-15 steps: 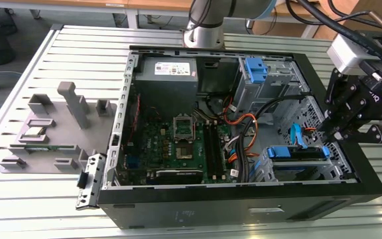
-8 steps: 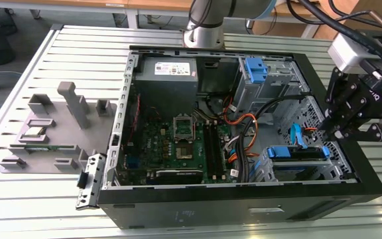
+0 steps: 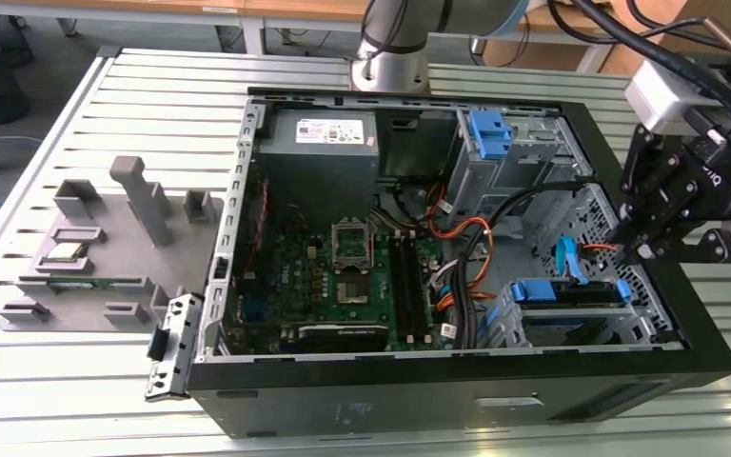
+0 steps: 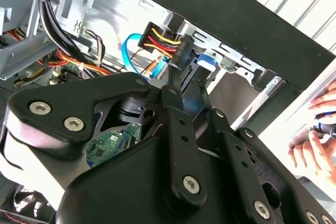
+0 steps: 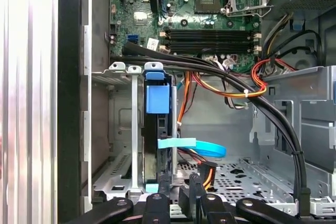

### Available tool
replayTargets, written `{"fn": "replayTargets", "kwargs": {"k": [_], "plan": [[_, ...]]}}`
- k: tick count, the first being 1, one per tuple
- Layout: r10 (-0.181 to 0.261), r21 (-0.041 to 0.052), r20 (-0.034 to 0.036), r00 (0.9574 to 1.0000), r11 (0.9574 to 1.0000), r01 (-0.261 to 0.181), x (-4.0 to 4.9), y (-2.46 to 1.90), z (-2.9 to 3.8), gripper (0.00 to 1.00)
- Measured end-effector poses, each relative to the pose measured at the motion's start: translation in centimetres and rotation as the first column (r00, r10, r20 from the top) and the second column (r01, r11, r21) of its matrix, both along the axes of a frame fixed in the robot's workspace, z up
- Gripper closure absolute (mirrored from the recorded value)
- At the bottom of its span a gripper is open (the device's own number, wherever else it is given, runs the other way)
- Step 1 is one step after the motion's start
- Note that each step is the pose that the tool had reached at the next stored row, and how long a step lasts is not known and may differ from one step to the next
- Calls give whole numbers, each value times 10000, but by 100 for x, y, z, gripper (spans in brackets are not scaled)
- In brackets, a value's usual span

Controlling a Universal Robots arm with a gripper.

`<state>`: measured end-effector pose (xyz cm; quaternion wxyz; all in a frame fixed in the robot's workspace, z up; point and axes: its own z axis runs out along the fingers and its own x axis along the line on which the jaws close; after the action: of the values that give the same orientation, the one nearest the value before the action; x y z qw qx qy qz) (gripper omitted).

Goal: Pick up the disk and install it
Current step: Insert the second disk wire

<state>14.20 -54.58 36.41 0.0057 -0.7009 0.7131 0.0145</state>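
Blue bracket edges show the disk (image 3: 573,291) already sitting in the drive bay of the computer case (image 3: 467,381), just below the tool (image 3: 636,249), so the install looks largely done. The tool's fingers (image 4: 176,74) are part open and empty beside the power connector (image 4: 164,40) at the disk's end

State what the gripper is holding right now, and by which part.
The gripper holds nothing; the black power connector, where the coloured wires end, is outside its fingers. The disk sits in its bay, not held.
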Motion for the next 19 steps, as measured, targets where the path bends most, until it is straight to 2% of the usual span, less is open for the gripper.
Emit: {"fn": "replayTargets", "kwargs": {"k": [10, 15, 19], "plan": [[1, -1, -18, 10000, 10000, -1, 113, 38, -30, 71], [0, 0, -51, 10000, 10000, 0, 177, 47, -49, 71], [0, 0, -89, 10000, 10000, 0, 190, 51, -90, 71]]}}
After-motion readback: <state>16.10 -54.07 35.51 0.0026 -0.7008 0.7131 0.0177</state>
